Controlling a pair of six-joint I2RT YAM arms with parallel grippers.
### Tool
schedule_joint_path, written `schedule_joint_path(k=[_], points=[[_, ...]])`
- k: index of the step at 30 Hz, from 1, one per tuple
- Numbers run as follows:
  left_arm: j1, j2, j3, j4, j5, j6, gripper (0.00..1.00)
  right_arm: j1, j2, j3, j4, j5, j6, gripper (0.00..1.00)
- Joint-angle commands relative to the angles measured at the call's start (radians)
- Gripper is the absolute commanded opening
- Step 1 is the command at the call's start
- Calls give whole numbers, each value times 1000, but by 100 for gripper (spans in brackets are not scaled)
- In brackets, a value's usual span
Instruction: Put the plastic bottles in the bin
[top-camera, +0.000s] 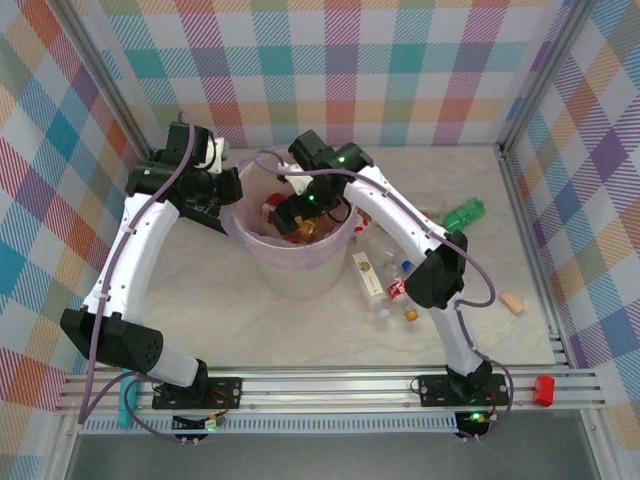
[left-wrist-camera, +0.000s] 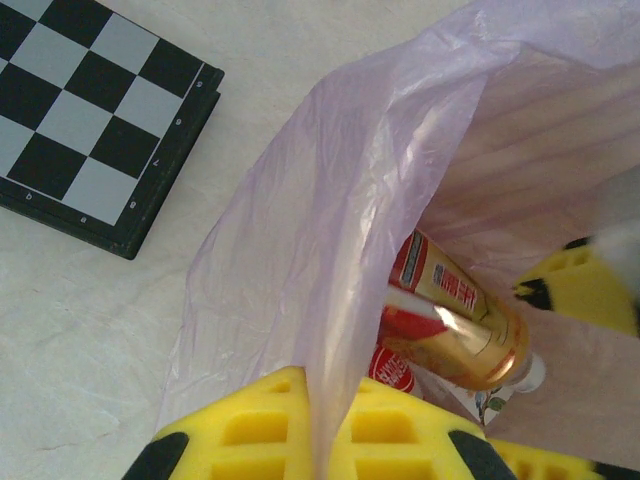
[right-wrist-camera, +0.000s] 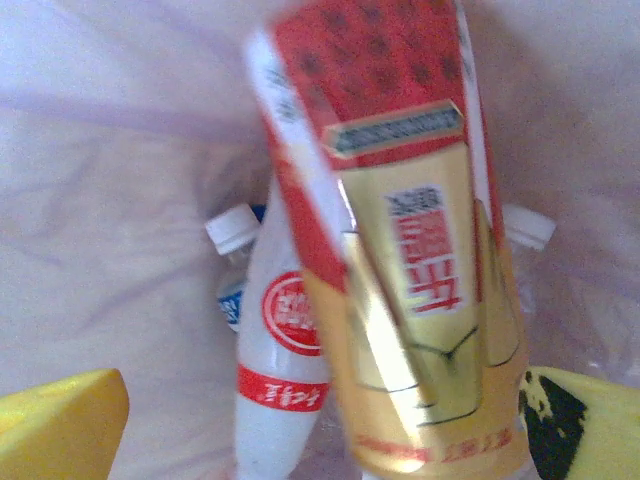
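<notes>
Right gripper (right-wrist-camera: 325, 400) spread | red-gold bottle (right-wrist-camera: 410, 250) (blurred) between fingers (right-wrist-camera: 60, 425), lengthwise along them, inside bin (top-camera: 300, 272)

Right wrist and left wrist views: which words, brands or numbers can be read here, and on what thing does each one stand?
No text can be quoted.
Red-and-gold bottle: red characters on the gold panel, small print on a dark banner; blurred, unreadable.
White bottle: white characters in a red emblem and a red band; blurred.
Checkerboard: edge marks too small to read.
</notes>
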Motion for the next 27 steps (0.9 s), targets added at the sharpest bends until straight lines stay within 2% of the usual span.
schedule_joint_path(k=[1, 7, 12, 21, 27], points=[[-20, -4, -2, 48, 60, -37, 0, 7, -95, 89, -53, -10, -1, 99], [-20, 0, -1, 50, 62, -36, 0, 3, -209, 82, -46, 87, 30, 100], [-20, 0, -1, 49, 64, -37, 0, -63, -337, -46, -19, 191, 81, 100], [-20, -2, -7, 52, 67, -31, 0, -421, -596, -523, 128, 219, 245, 100], [-20, -6, -14, 57, 73, -31, 0, -711, -601, -798, 255, 163, 344, 99]])
